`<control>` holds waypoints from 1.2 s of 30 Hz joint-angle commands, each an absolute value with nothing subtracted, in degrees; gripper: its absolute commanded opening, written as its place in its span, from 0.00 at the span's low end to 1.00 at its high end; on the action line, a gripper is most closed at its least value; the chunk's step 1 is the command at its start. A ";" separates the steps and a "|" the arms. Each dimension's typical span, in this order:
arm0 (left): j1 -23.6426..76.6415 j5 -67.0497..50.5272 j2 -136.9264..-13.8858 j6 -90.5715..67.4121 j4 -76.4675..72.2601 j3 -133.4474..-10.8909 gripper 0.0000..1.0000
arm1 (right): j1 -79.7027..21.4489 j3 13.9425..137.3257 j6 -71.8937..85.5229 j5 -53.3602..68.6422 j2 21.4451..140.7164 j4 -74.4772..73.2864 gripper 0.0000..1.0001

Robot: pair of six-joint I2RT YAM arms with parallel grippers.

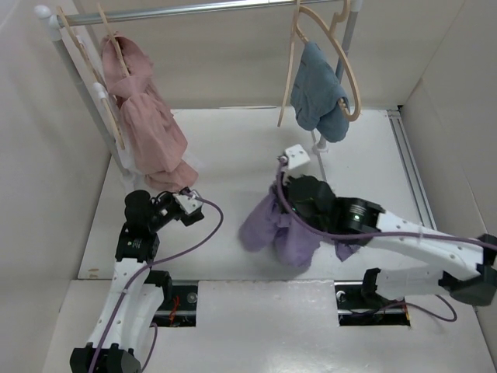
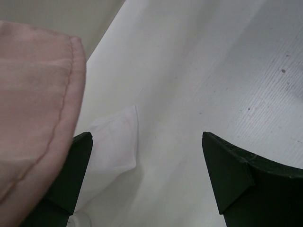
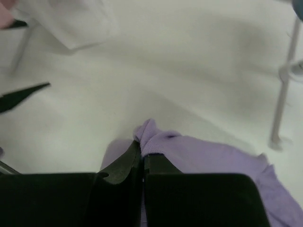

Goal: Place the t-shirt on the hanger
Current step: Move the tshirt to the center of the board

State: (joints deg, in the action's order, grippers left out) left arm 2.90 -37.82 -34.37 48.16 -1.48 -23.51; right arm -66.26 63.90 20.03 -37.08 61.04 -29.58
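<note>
**Desk:** Two grippers. Nearest first, please.

**Me:** My left gripper stands spread wide over the white table, holding nothing. The pink garment is just beside one of its fingers. My right gripper is pressed together, pinching a fold of the t-shirt.

**Desk:** Where is the shirt?

**Me:** It's hanging in purple folds from my right gripper, over the table. I cannot tell whether any of it rests on the surface.

**Desk:** And the hanger?

**Me:** Farther back, the hanger hangs from the rail beside the blue cloth, well apart from the shirt.
</note>
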 commanded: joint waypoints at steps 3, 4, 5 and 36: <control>3.16 -37.71 -33.57 40.35 -6.86 -24.35 1.00 | -65.49 76.63 9.93 -35.16 71.80 -15.57 0.00; 3.16 -36.84 -33.57 39.47 -6.86 -24.35 1.00 | -64.09 77.42 10.45 -34.20 72.94 -15.56 0.00; 3.16 -36.83 -33.57 38.77 -6.86 -24.35 1.00 | -62.33 78.21 13.33 -32.97 75.47 -15.56 0.00; 17.75 -20.38 -60.72 36.05 -10.71 -31.10 1.00 | -51.60 81.74 12.04 -14.51 99.93 -35.07 0.70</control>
